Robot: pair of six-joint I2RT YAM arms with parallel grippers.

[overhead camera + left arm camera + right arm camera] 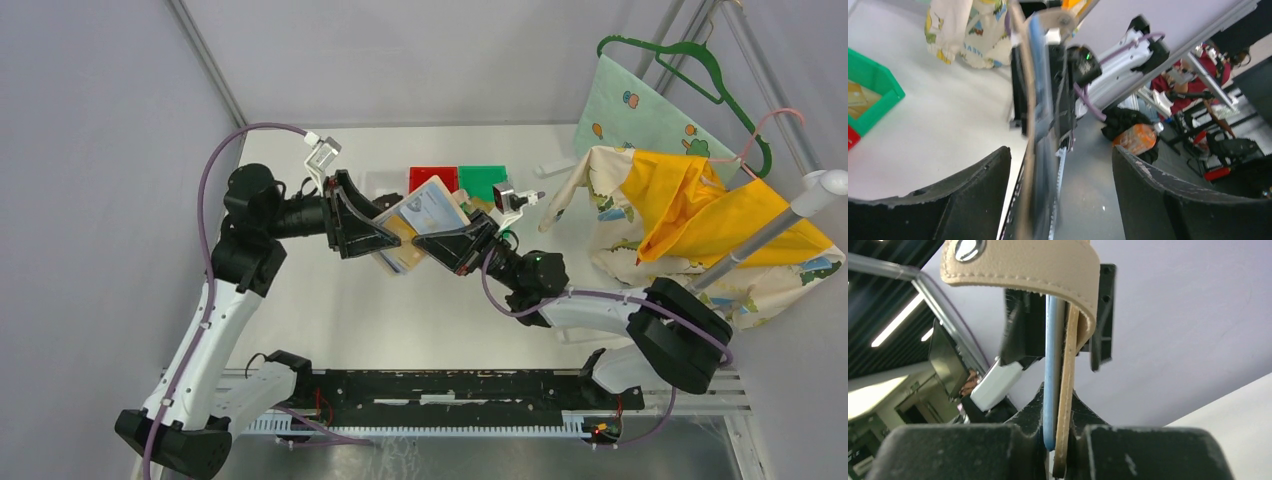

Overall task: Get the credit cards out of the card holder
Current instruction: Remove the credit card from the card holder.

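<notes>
White worktop point(400, 310) below. Right end effector point(1060, 440) clamps card holder point(425, 215) midair. Left end effector point(1060, 170) wide open, straddling it untouched.

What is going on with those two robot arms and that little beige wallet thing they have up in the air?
Both arms meet above the table, with the card holder raised between them. The right gripper is shut on its beige leather edge and carries it. The left gripper is open, its jaws standing either side of the holder's clear sleeves without pinching them. No card is being pulled out at this moment. A red bin and a green bin sit behind.
</notes>
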